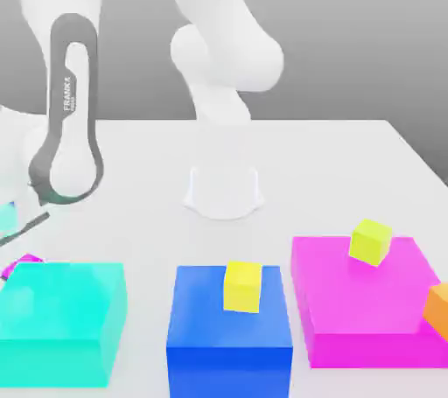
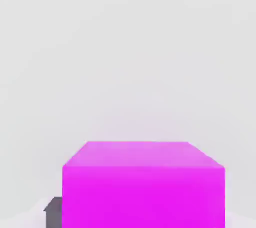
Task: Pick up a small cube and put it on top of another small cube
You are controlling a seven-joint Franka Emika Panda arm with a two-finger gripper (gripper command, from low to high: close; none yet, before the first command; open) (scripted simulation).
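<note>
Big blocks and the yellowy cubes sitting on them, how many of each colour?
Big turquoise block: 1
Big blue block: 1
Big magenta block: 1
Yellow cube: 1
Yellow-green cube: 1
Total: 5

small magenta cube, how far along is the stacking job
Reaching it looks done: the tool is shut on the small magenta cube. That cube is in hand; whether it is lifted, I can't tell. Stacking is left: the yellow cube and yellow-green cube both have bare tops. Which small cube is the target isn't clear.
</note>
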